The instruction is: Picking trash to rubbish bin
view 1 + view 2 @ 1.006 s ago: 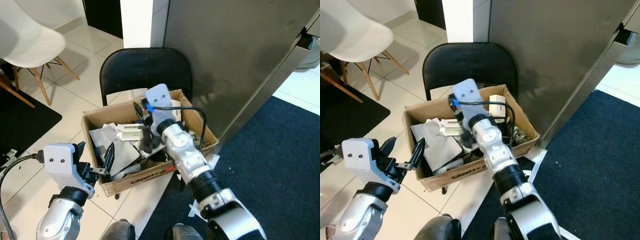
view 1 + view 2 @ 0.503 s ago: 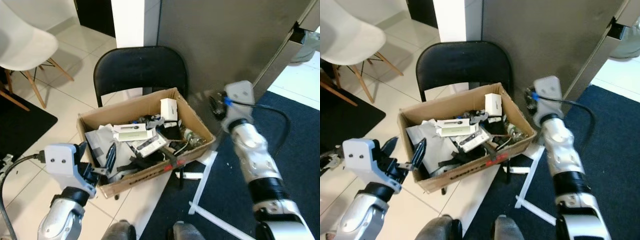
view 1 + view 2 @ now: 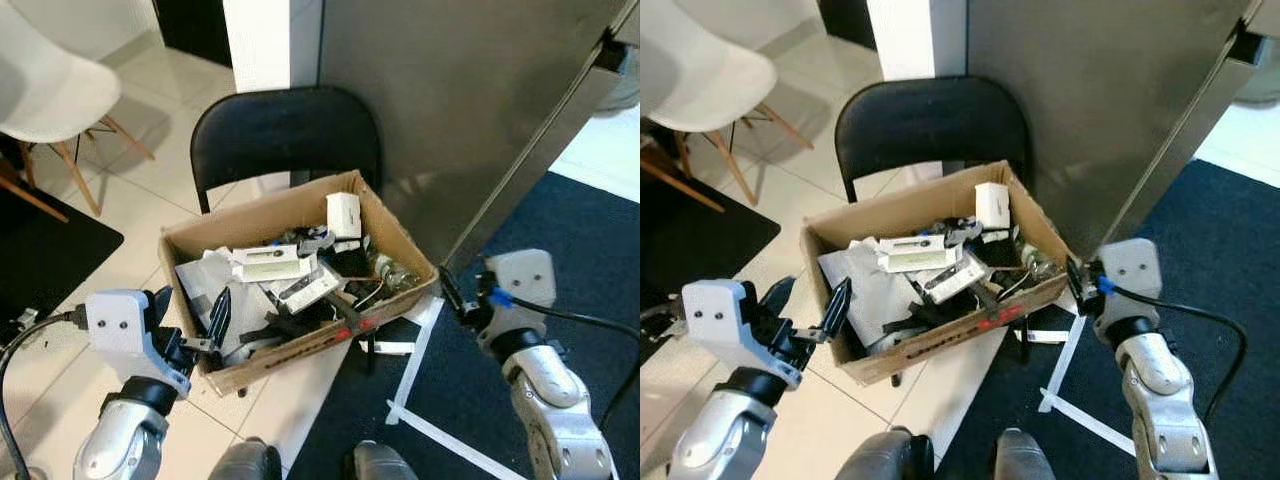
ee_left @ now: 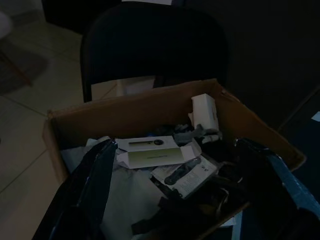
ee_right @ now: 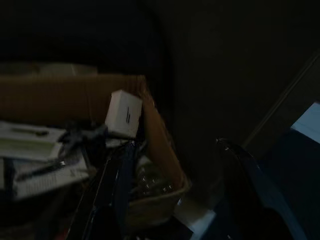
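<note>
You see the white chair [image 3: 45, 85] cut by the picture's edge, so only part of its seat and legs shows. The cardboard box [image 3: 390, 235] hides most of the black chair [image 3: 285, 135] seat under it. The print on the small white carton [image 3: 343, 214] is too small to read, and the pieces lower in the box are too tangled to tell apart.

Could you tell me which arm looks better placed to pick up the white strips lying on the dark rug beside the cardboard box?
Probably the right. The right gripper, open and empty, hangs just above the white strips, by the cardboard box. The left gripper, also open, sits at the box's opposite side over the tiled floor.
</note>
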Motion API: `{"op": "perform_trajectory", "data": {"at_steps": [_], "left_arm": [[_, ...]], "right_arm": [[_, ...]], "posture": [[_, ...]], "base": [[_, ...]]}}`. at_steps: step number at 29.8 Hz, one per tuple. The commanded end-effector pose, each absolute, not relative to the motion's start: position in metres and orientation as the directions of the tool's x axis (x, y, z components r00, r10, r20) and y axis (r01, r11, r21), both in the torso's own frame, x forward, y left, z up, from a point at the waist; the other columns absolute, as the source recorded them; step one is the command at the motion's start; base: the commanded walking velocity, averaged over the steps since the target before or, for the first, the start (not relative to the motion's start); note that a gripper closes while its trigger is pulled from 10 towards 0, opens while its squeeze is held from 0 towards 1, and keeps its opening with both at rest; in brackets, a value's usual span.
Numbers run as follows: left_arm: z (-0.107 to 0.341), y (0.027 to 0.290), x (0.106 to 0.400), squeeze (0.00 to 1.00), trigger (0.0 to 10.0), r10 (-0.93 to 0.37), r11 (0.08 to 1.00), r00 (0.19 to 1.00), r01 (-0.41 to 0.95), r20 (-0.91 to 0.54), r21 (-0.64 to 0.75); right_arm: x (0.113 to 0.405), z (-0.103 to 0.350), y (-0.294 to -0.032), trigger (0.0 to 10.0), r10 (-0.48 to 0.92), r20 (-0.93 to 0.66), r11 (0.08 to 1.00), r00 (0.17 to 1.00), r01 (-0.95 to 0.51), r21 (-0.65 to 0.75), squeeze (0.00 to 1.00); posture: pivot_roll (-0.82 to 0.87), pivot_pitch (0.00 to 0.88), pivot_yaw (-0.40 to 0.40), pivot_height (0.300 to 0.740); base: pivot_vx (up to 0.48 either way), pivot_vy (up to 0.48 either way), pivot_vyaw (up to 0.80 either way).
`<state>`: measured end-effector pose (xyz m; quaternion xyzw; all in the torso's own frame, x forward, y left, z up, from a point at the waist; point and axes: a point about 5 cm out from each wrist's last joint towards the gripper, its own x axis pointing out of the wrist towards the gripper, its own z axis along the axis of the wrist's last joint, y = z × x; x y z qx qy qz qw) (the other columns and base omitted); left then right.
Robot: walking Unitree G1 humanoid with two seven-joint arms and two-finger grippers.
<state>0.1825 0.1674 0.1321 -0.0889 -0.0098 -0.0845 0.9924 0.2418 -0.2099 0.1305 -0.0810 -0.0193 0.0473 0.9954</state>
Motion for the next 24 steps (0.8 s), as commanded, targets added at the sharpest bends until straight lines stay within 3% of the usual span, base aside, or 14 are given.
{"op": "perform_trajectory", "data": {"at_steps": [1,18,24], "left_arm": [[0.132,0.170,0.180,0.00,10.0,-0.168,0.972,0.986,0.169,0.019,-0.163],[0.132,0.169,0.183,0.00,10.0,-0.166,0.971,0.986,0.167,0.023,-0.170],[0.132,0.172,0.183,0.00,10.0,-0.175,0.969,0.984,0.175,0.017,-0.176]], "right_arm": [[0.243,0.130,-0.213,10.0,0.087,0.023,0.990,0.996,-0.084,-0.117,0.00],[0.250,0.138,-0.206,10.0,0.105,0.026,0.986,0.994,-0.101,-0.131,0.00],[0.248,0.141,-0.199,10.0,0.099,0.046,0.982,0.994,-0.090,-0.165,0.00]], "posture": [[-0.10,0.138,0.018,0.740],[-0.14,0.149,0.010,0.740],[-0.19,0.149,0.070,0.740]], "base": [[0.000,0.000,0.00],[0.000,0.000,0.00],[0.000,0.000,0.00]]}}
